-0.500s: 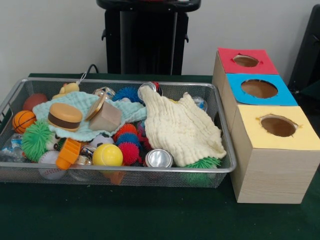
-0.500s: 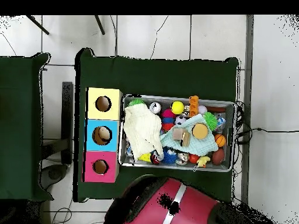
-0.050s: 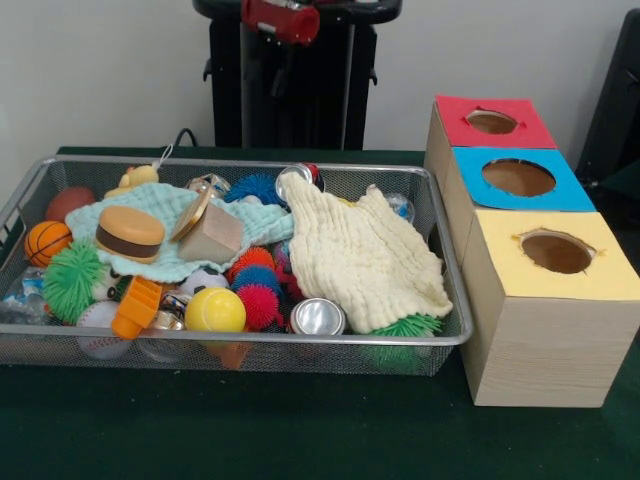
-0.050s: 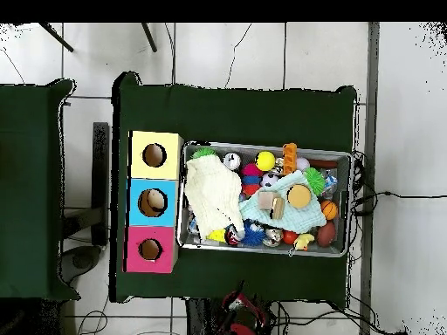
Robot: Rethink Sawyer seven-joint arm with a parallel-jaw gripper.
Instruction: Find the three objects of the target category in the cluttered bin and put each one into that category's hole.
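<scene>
From the front, the wire mesh bin (image 3: 440, 250) sits on a dark green counter (image 3: 250, 430), packed with toys. A cream cloth (image 3: 365, 255) is draped over the right half and a pale green cloth (image 3: 255, 225) over the middle, so either may be hiding pieces that the search needs. On the green cloth rests a toy hamburger (image 3: 129, 232) beside a tan block (image 3: 211, 236). Around them lie a yellow ball (image 3: 214, 310), a small basketball (image 3: 46, 241), a baseball (image 3: 98, 328), spiky balls in green, red and blue, and two silver cans, one (image 3: 317, 317) near the front rim. Which category is the target cannot be told, so the three wanted objects are somewhere in this heap, none yet picked out. To the right stands a row of wooden boxes with a red-topped hole (image 3: 491, 121), a blue-topped hole (image 3: 518, 177) and a yellow-topped hole (image 3: 556, 251), placed close beside the bin, likely to keep each carry short. A red part of the arm (image 3: 281, 17) shows at the top edge; the jaws are not visible here.

From overhead, the bin (image 4: 343, 157) and the three boxes lie side by side on the green cover, which rests over a pale tiled floor with cables trailing. The arm's red end (image 4: 239, 312) sits off the counter, well apart from the bin; whether the jaws are open or closed I cannot tell.
</scene>
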